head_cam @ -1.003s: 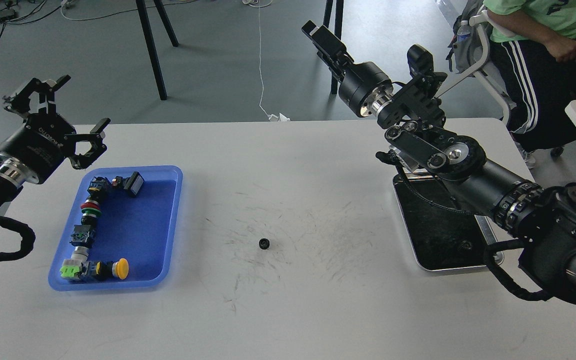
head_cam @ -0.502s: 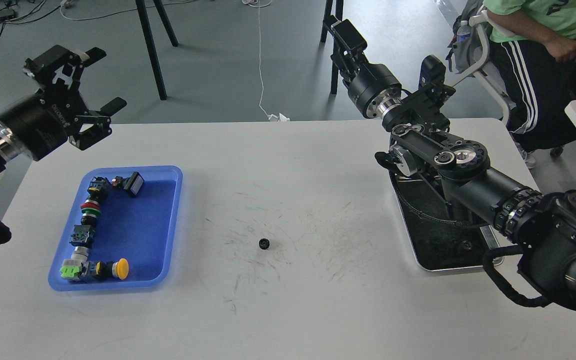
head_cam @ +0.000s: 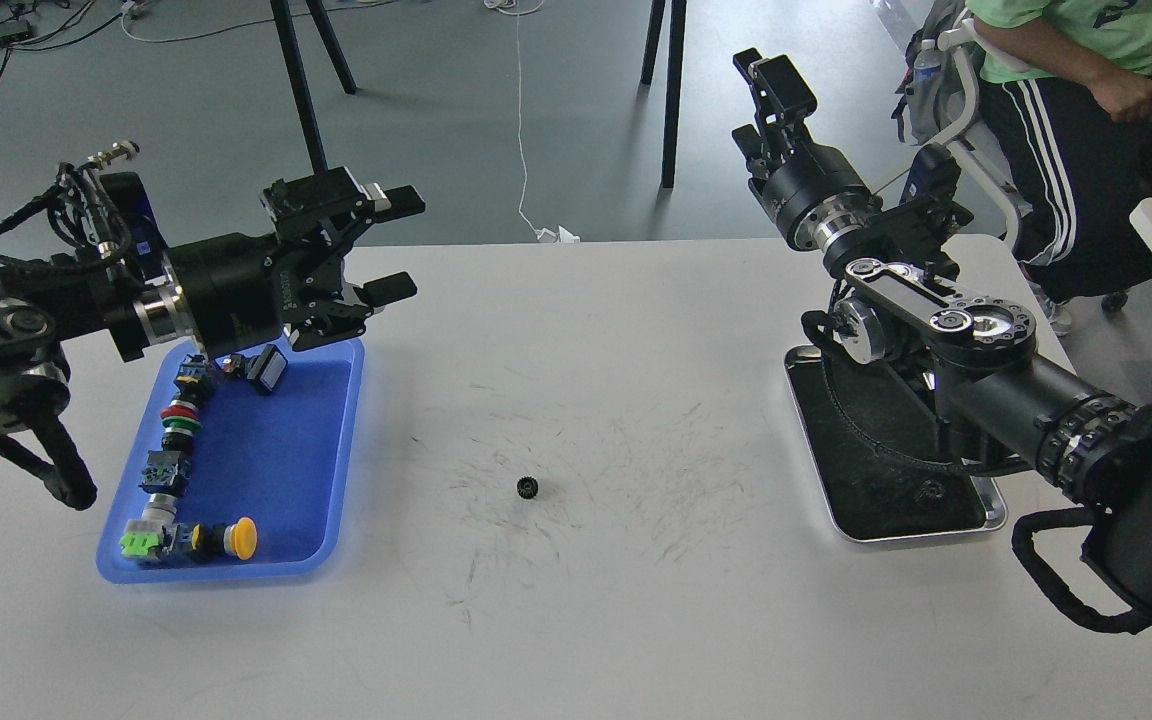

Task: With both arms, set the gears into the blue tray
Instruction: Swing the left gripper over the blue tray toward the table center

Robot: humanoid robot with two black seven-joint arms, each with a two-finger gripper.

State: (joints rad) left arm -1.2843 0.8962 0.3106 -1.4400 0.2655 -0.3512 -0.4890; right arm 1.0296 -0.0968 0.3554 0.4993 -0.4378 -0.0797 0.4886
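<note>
Left hand (head_cam: 398,243) swung right over blue tray (head_cam: 341,440); right hand (head_cam: 766,75) shifted right

A single head camera is looking forward and steeply down from above the near edge of the white worktop (head_cam: 576,620), standing far enough back to be taking in nearly its whole width. It is facing toward 12 o'clock, where grey floor (head_cam: 436,120) is showing past the far edge. The left arm (head_cam: 86,310) is entering at 9 o'clock, the right arm (head_cam: 1086,440) at 4 o'clock.

White table (head_cam: 636,620) bears blue tray (head_cam: 341,450), gear (head_cam: 527,487), silver tray (head_cam: 994,518).
</note>
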